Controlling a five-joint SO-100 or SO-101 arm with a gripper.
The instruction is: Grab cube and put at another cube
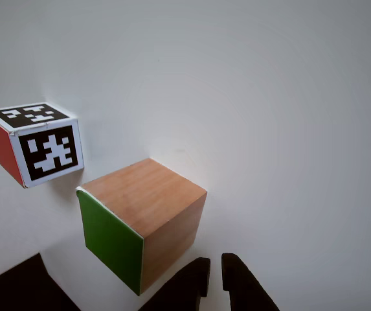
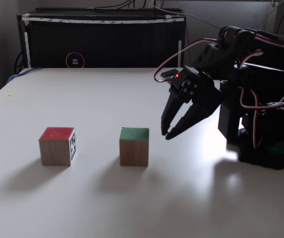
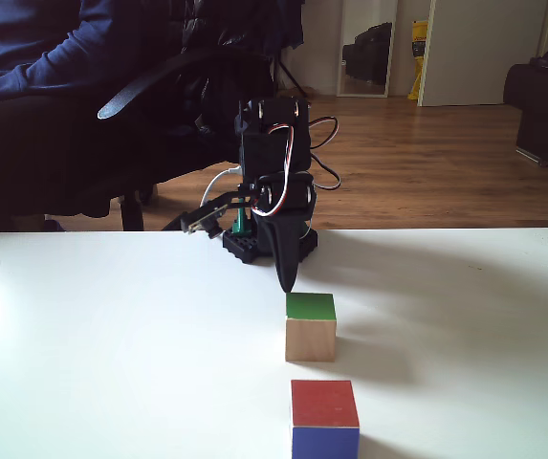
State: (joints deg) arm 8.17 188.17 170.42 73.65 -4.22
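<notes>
Other view: the fingers [image 1: 214,275] sit slightly apart, empty, just short of the cube [image 1: 143,220]; another cube [image 1: 36,142] lies beyond it.
A fixed view: the gripper [image 2: 167,134] hangs near the cube [image 2: 134,147], not touching; another cube [image 2: 57,146] stands apart on the tabletop [image 2: 132,198].
Another fixed view: the cube [image 3: 310,327] rests between gripper [image 3: 285,284] and another cube [image 3: 324,418].
Progress: nothing grasped yet; the grab, carry and placing all seem left.

The cube [image 1: 147,220] is showing light-brown wood with fine grain and one matt green face. The other cube [image 1: 35,141] is wearing smooth, paper-like black-and-white printed faces and a matt red one. The white table [image 2: 132,198] is looking smooth and faintly shiny.
</notes>
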